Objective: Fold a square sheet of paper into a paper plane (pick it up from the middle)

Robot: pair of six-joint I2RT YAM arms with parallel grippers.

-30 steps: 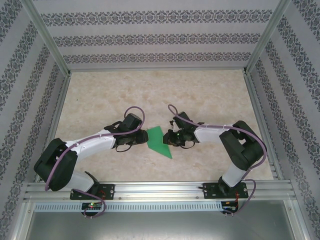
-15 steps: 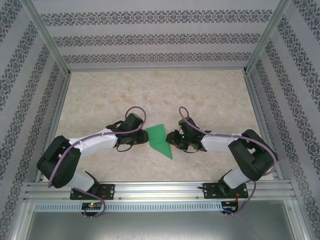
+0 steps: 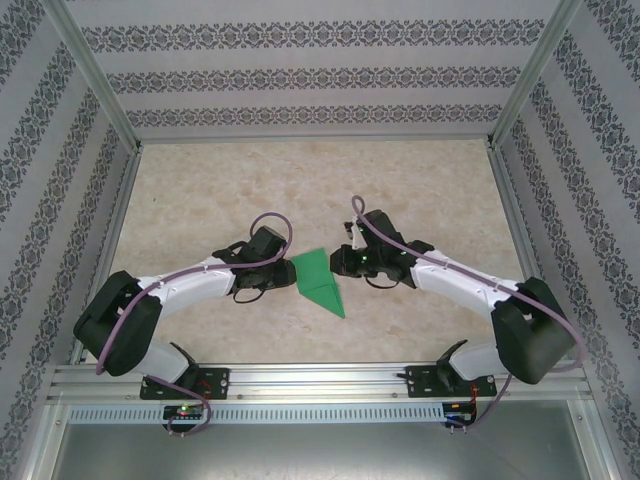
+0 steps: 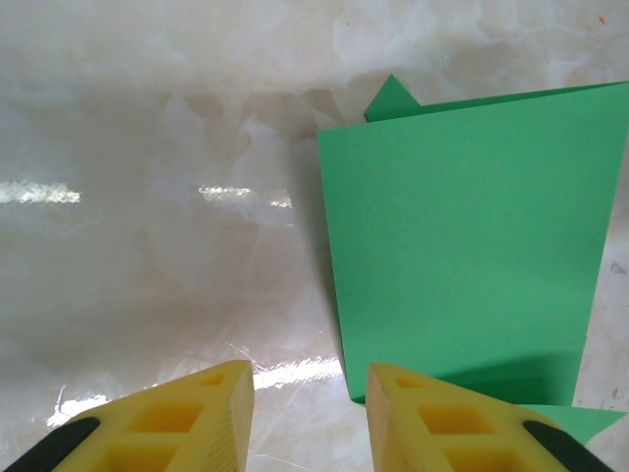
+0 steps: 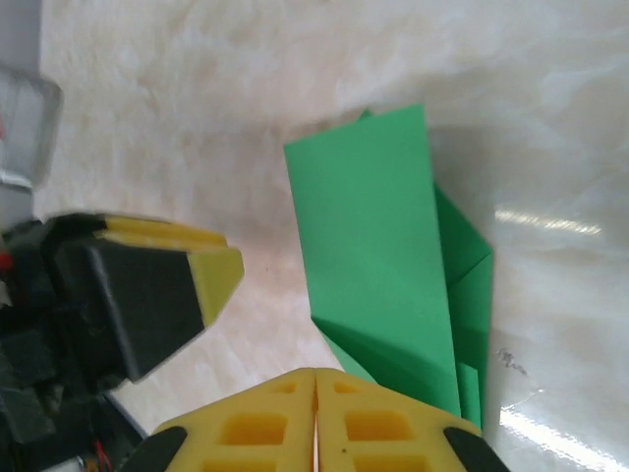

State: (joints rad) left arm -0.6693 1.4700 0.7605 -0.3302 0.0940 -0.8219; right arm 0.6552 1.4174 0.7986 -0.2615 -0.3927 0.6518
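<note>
The green square sheet of paper (image 3: pixel 318 278) lies on the table, folded into a layered wedge that tapers to a point toward the near edge. My left gripper (image 3: pixel 287 274) sits low at its left edge. In the left wrist view the gripper (image 4: pixel 310 391) is open over bare table, and its right finger overlaps the near corner of the paper (image 4: pixel 462 246). My right gripper (image 3: pixel 338 263) is at the paper's right edge. In the right wrist view the gripper (image 5: pixel 314 388) is shut tip to tip, holding nothing, just short of the paper (image 5: pixel 373 246). The left gripper's finger (image 5: pixel 211 275) shows beside it.
The marble-patterned table (image 3: pixel 400 190) stretches free behind the paper. Aluminium frame posts and patterned walls close in the left, right and back. The near rail (image 3: pixel 320 378) carries both arm bases.
The right arm stretched out, its elbow swinging down to the right while its gripper shifted up along the paper's right edge. Its jaws opened briefly, then shut. The left arm and paper barely moved.
</note>
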